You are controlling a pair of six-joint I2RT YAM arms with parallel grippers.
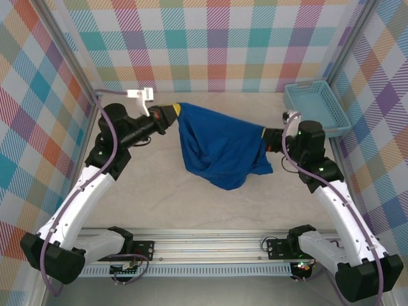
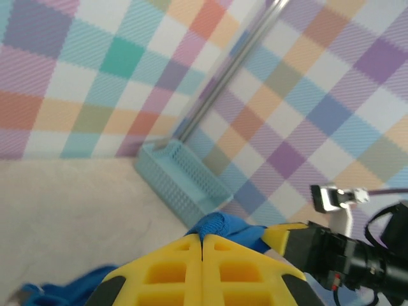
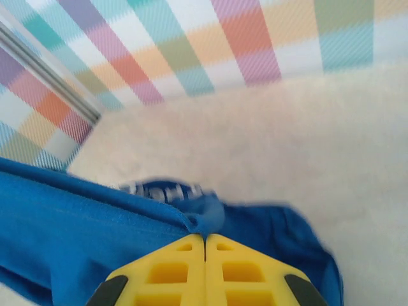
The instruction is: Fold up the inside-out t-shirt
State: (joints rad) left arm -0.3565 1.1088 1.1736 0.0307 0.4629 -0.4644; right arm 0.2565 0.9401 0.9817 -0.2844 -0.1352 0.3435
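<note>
The inside-out t-shirt (image 1: 220,146), royal blue, hangs stretched between my two grippers above the table's middle, its lower part sagging toward the table. My left gripper (image 1: 173,112) is shut on the shirt's left top edge; in the left wrist view a blue fold (image 2: 220,227) pokes out between the closed yellow fingers (image 2: 172,271). My right gripper (image 1: 266,135) is shut on the shirt's right edge. In the right wrist view the cloth (image 3: 95,223) bunches at the closed fingertips (image 3: 229,268), with faint white print (image 3: 159,190) beyond them.
A light-blue lattice basket (image 1: 317,106) stands at the back right corner, also seen as a basket (image 2: 185,182) in the left wrist view. Checked walls enclose the beige table (image 1: 146,191). A white bracket (image 1: 140,95) sits near the left gripper.
</note>
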